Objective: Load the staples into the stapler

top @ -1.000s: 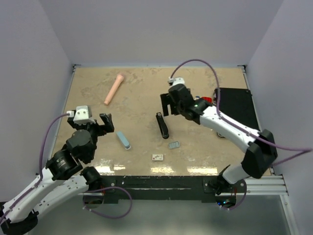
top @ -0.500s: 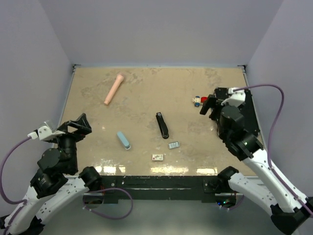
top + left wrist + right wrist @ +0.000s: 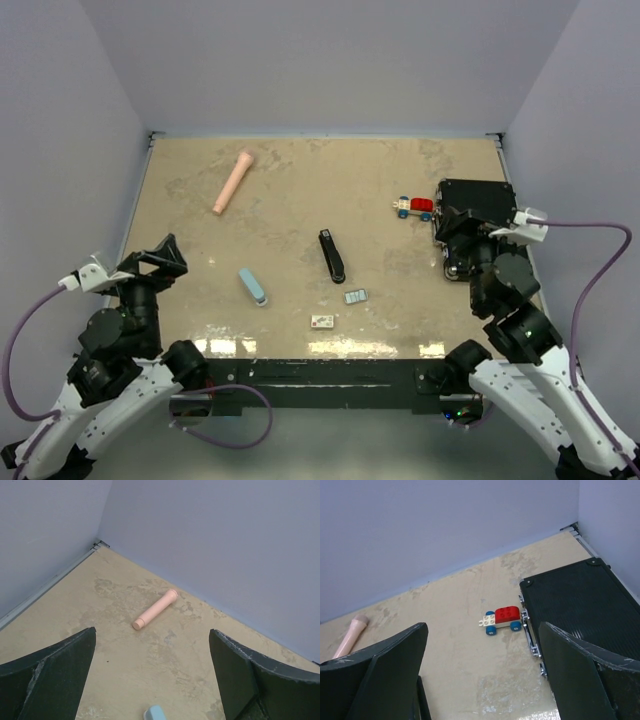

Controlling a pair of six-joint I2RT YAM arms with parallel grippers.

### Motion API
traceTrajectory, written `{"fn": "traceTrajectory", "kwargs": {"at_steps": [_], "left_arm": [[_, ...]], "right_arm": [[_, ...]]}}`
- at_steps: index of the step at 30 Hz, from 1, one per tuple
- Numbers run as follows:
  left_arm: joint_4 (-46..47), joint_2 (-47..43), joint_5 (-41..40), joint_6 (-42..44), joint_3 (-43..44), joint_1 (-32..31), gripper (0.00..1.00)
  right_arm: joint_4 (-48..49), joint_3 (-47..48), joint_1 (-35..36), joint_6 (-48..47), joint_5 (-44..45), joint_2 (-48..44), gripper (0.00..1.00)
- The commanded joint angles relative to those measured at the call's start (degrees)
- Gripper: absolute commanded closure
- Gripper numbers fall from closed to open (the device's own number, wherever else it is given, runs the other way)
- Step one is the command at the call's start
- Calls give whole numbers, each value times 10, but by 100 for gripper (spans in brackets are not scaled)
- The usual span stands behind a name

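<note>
The left tool [image 3: 152, 632] hangs at the lower left of the overhead view with its jaws spread wide and nothing between them. The right tool [image 3: 482, 626], at the right edge, is just as wide and empty, above the near corner of a black case [image 3: 480, 205].

Out from them on the counter [image 3: 300, 190], a blue stapler [image 3: 252, 286] lies near the left tool and a black stapler [image 3: 331, 256] lies at the centre.

The staples sit below and right of the black stapler, near the bottom edge. They are a grey-blue block [image 3: 355, 296] and, apart from it, a white box [image 3: 322, 322]. Both look very light and lie flat, so they will likely skid under a nudge. The cardboard should crush easily, and a staple strip tends to snap. A gentle pinch across the long edges seems safest.
</note>
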Motion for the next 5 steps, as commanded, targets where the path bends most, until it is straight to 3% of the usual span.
{"fn": "traceTrajectory", "kwargs": {"at_steps": [1,5], "left_arm": [[34,5,-1,23,-8,6,0],[34,14,5,19,-8,14,0]], "right_arm": [[29,-1,1,-8,15,14,2],[30,0,1,-7,11,23,2]]}}
